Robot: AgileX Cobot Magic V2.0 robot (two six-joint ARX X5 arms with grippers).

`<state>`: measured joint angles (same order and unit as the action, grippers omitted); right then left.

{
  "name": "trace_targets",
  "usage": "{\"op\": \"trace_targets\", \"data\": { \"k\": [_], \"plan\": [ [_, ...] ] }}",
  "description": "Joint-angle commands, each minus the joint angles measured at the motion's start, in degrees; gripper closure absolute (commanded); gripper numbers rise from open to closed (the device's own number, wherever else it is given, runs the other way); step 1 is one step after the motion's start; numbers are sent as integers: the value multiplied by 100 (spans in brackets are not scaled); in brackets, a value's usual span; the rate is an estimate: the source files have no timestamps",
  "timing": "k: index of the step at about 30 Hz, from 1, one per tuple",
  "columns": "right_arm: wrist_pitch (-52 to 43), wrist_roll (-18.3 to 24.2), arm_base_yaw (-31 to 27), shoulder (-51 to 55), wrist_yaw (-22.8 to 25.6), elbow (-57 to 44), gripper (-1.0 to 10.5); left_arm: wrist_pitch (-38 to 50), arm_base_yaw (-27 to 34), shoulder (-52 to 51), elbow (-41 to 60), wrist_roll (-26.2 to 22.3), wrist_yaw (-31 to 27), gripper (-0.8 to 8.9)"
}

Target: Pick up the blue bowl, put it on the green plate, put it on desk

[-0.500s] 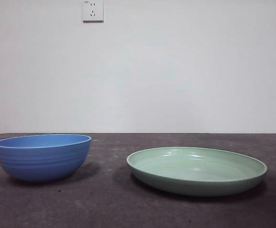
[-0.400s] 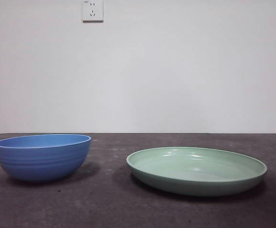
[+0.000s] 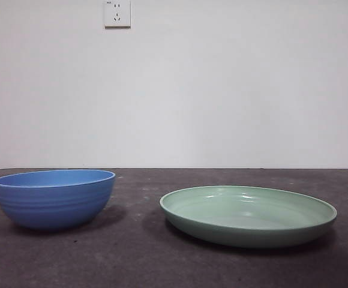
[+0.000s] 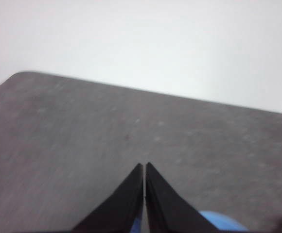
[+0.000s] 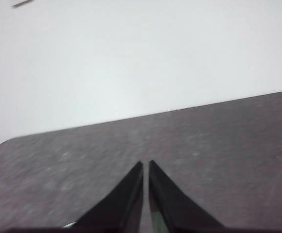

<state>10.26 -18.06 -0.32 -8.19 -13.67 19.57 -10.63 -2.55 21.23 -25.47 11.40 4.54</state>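
Above the counter (image 4: 82,126), the left claw (image 4: 144,167) hangs clenched, its two black jaws pressed tip to tip with nothing between them. A sliver of the blue bowl (image 4: 221,222) shows just beside its jaws in the left wrist view, so this claw is the nearer one to the bowl. The right claw (image 5: 146,165) is likewise clenched and empty, held over bare counter. Neither claw appears in the front view.

Outward from the claws, the blue bowl (image 3: 54,198) stands upright on the counter (image 3: 138,258). The green plate (image 3: 248,215) lies flat beside it, apart from it, with a strip of bare counter between the two. The bowl is not yet on the plate; the task appears to be at its start.

Risks, as judged from this layout:
- A clenched claw lowered onto the bowl rim would strike it and could tip or push the bowl. The jaws must part first.
- A shallow pinch on the smooth, curved wall could slip during the lift.
- A low carry could knock the bowl against the raised plate rim and shift the plate.

Count: one blue bowl, one green plate, two claws, one wall socket (image 3: 117,13).
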Motion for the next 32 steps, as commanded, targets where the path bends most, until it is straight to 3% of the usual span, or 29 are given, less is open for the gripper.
{"op": "trace_targets", "data": {
  "k": [1, 6, 13, 18, 22, 32],
  "plan": [
    [153, -87, 20, -363, -361, 446, 931, -50, -15, 487, -695, 20, 181, 804],
    [649, -76, 20, -1099, -966, 1215, 931, -422, -15, 1255, -1644, -2, 719, 804],
    [1674, -35, 17, -2238, -1818, 2345, 931, -1484, -15, 2124, -2662, -402, 1821, 804],
    [2507, 396, 17, -2970, -2291, 3036, 931, -1950, -15, 2559, -3062, -431, 2566, 804],
    [2924, 702, 17, -3447, -2402, 3327, 931, -2223, -15, 2822, -3167, -428, 2861, 804],
    [3012, 697, 20, -3740, -2385, 3329, 931, -2601, -15, 2953, -3167, -431, 2855, 804]
  ]
}}
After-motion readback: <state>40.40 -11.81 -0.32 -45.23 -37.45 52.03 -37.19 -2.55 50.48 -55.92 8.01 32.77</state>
